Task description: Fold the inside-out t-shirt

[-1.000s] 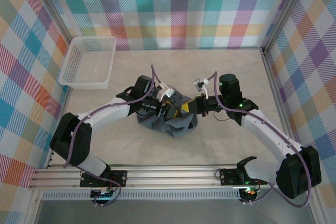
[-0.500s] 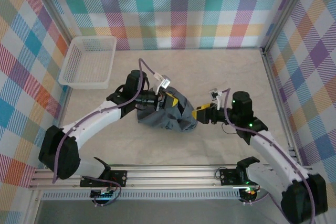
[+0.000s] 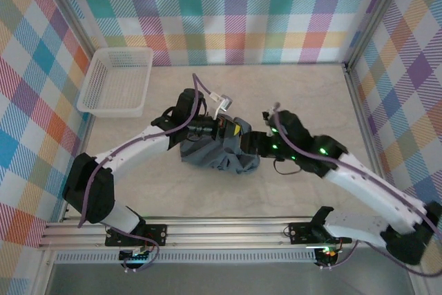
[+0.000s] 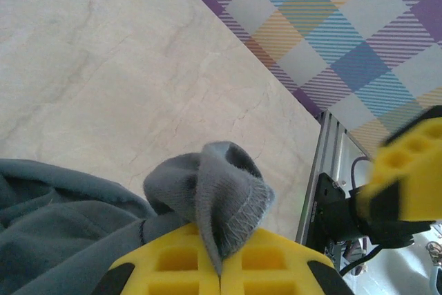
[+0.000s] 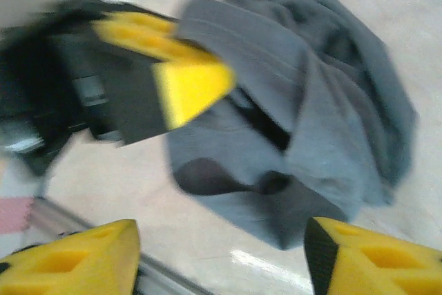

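Basket (image 3: pixel 114 81) stands well apart from the t-shirt (image 3: pixel 209 156) heaped on table (image 3: pixel 173 191).

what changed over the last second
The left gripper shut on a fold of the shirt. The right gripper opened, backed off to the right, then came back beside the shirt. The basket stayed put.
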`<move>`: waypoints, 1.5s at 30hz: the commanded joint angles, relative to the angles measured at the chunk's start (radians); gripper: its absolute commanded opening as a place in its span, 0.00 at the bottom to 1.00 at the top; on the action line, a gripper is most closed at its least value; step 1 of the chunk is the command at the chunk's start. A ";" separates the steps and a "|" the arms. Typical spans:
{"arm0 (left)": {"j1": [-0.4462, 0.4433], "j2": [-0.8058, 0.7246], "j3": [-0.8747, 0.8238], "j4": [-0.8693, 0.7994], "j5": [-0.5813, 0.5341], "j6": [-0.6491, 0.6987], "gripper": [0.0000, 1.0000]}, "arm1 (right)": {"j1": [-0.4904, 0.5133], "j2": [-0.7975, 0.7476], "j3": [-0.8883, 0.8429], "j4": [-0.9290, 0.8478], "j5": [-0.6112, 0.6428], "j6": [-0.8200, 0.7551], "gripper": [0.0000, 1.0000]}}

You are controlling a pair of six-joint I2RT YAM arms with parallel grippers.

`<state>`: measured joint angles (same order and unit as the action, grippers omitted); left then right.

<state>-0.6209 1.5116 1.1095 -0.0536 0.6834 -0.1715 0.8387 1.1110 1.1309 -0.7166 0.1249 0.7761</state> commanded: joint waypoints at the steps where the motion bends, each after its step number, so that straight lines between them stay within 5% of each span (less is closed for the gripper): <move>1: -0.023 0.006 0.033 -0.021 -0.007 -0.007 0.00 | 0.007 0.145 0.106 -0.212 0.104 0.103 0.70; 8: -0.027 -0.013 0.028 -0.057 -0.012 0.021 0.00 | 0.005 0.303 0.184 -0.226 0.209 0.088 0.70; 13: -0.028 -0.016 0.024 -0.063 -0.016 0.027 0.00 | 0.001 0.371 0.196 -0.279 0.312 0.045 0.59; 20: -0.028 -0.024 0.001 -0.051 -0.020 0.031 0.00 | -0.057 0.324 0.064 -0.138 0.177 0.035 0.46; 27: -0.028 -0.031 -0.007 -0.059 -0.030 0.041 0.00 | -0.063 0.274 0.013 -0.235 0.175 0.015 0.37; 30: -0.028 -0.030 -0.010 -0.053 -0.033 0.041 0.00 | -0.106 0.250 -0.044 -0.232 0.161 -0.018 0.25; 33: -0.028 -0.025 -0.007 -0.055 -0.035 0.041 0.00 | -0.129 0.240 -0.047 -0.195 0.116 -0.097 0.01; 40: -0.052 -0.054 -0.010 -0.050 -0.053 0.042 0.00 | -0.250 0.036 -0.032 -0.211 0.267 -0.087 0.00; 44: -0.260 -0.029 0.044 -0.120 -0.050 0.238 0.09 | -0.335 -0.156 -0.095 -0.098 0.420 -0.133 0.00; 45: -0.302 -0.017 0.048 -0.138 -0.065 0.278 0.13 | -0.336 -0.182 -0.109 -0.068 0.452 -0.175 0.18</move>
<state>-0.7998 1.4971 1.1225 -0.1307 0.6083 -0.0521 0.5121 0.9897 1.0645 -0.8471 0.4282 0.6727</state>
